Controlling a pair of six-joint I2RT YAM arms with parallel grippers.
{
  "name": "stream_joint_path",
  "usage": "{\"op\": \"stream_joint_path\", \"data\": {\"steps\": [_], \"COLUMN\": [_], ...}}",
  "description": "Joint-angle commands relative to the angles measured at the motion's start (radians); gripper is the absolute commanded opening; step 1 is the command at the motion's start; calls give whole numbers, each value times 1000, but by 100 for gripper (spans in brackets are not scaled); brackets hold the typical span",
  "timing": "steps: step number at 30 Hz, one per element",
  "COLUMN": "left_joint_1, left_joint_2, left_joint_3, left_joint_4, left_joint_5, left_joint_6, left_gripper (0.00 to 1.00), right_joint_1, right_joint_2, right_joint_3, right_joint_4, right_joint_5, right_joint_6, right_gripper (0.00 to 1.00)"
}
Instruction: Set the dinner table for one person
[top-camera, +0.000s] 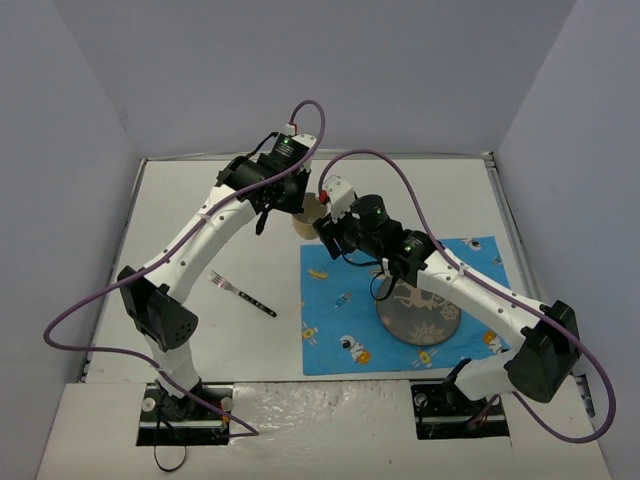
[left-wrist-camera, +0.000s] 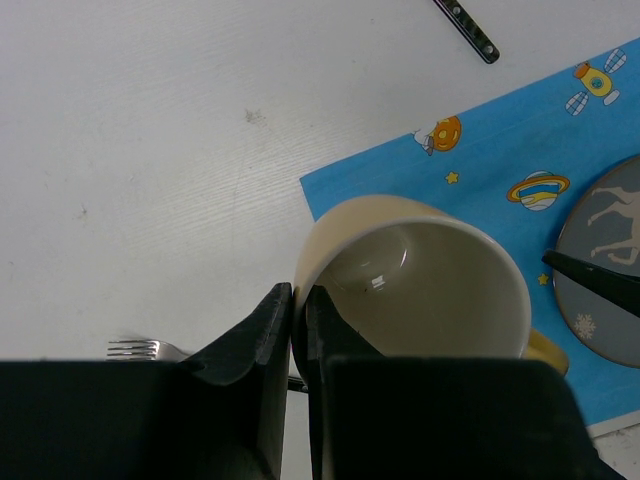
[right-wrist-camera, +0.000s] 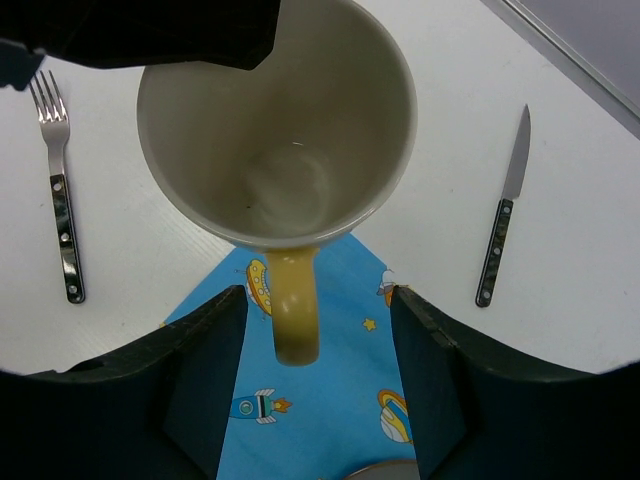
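Left wrist view shows the left tool (left-wrist-camera: 298, 300) pinched together on the rim of a pale yellow mug (left-wrist-camera: 420, 270), one finger inside the wall and one outside. The mug looks lifted off the white surface (top-camera: 180, 210), hanging over the far left corner of the blue cartoon-print placemat (top-camera: 330, 290). From the right wrist, the right tool (right-wrist-camera: 315, 295) has its jaws apart, one on each side of the mug's handle (right-wrist-camera: 293, 335), with a gap showing on both sides, so it grips nothing.

The surface fills the space in front of both arms and carries the whole setting. A grey printed plate (top-camera: 435, 322) sits on the placemat, a fork (top-camera: 240, 293) lies on bare surface to the mat's left, and a knife (right-wrist-camera: 503, 215) lies off the mat as well.

This reads as a hand-over of the mug from left arm to right. The next move likely calls for the right jaws to close squarely on the handle before the left lets go of the rim. The mug can then be set down upright beside the plate.
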Motion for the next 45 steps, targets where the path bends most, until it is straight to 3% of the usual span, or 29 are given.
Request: {"op": "stream_joint_path", "data": {"steps": [1, 12, 14, 17, 21, 22, 24, 29, 33, 40, 45], "left_joint_1": [-9, -16, -17, -17, -16, -15, -15, 3, 42, 183, 268], "left_joint_2": [-45, -58, -60, -68, -76, -77, -84, -134, -219, -440, -571], "left_joint_3": [18, -13, -16, -35, -59, -62, -75, -109, -173, -380, -566], "left_joint_4": [80, 106, 105, 117, 125, 127, 133, 155, 179, 193, 212], "left_joint_5": [8, 37, 36, 32, 33, 31, 27, 21, 27, 67, 135], "left_joint_6": [-17, -16, -13, -11, -11, -14, -19, -28, -31, -3, 38], "left_gripper": [0, 0, 0, 0, 0, 3, 21, 51, 71, 81, 84], "right_joint_1": [5, 5, 5, 5, 3, 1, -5, -42, -104, -314, -536], "right_joint_2": [10, 31, 30, 22, 8, 2, -16, -98, -206, -366, -404], "right_joint_3": [59, 53, 51, 39, 15, 8, -20, -123, -215, -321, -356], "right_joint_4": [92, 111, 115, 121, 124, 126, 132, 156, 168, 155, 149], "right_joint_5": [-20, -17, -17, -11, 6, 12, 15, 45, 29, -25, -90], "right_joint_6": [-26, -35, -38, -45, -56, -55, -54, -60, -48, -63, -81], "right_gripper": [53, 40, 29, 0, 0, 0, 0, 0, 0, 0, 0]}}
